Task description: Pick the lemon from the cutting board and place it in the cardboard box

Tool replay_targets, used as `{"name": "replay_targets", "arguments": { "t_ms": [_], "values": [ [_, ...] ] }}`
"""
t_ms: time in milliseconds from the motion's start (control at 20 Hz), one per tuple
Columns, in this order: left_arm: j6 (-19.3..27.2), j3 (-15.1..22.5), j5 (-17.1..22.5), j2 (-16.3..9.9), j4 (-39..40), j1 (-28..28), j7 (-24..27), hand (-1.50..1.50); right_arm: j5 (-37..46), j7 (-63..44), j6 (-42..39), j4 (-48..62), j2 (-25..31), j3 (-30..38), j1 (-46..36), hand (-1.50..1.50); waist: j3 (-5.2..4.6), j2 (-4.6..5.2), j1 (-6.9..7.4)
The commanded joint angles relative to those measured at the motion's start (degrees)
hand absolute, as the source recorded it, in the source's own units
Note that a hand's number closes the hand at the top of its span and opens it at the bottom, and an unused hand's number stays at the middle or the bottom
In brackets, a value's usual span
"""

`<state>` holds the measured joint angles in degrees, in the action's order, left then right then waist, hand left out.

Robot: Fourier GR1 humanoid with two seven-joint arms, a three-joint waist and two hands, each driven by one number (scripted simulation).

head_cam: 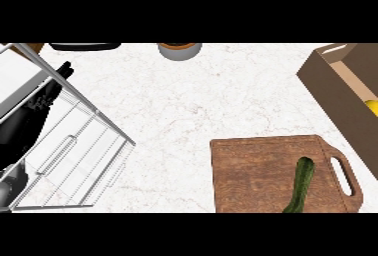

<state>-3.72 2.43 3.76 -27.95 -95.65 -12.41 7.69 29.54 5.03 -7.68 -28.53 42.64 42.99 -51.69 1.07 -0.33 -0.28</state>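
One brown wooden cutting board (273,175) sits on the white marble table (199,100), with just one long green vegetable (301,185) on it. One brown cardboard box (347,100) holds what's probably the yellow lemon (373,106), half cut off. The black left hand (44,100) rests open, holding nothing, at the left edge.

One cutting board (258,172), one cardboard box (332,87), one lemon (373,106) — one cucumber (300,186), one wire rack (74,150), one hand (33,115)

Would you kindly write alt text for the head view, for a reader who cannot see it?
A yellow lemon lies inside the cardboard box at right; the wooden cutting board below holds only a green cucumber. The left hand shows at left, behind a wire rack.
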Motion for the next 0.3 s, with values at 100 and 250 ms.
{"name": "replay_targets", "arguments": {
  "t_ms": [100, 250],
  "values": [
    [0.1, 5.0, -1.2, 4.1, 4.6, 0.6, -3.3, 0.0, -8.7, 1.2, 3.1, 3.8, 2.9, 10.4, 1.1, -1.5, -0.84, 1.29, -0.14],
    [-2.4, 3.2, 0.7, 1.8, 5.1, -0.1, -3.6, 0.0, -10.4, 6.0, 4.6, 4.9, 4.0, 12.8, 5.4, -1.5, -0.83, 1.28, 0.18]
  ]
}}
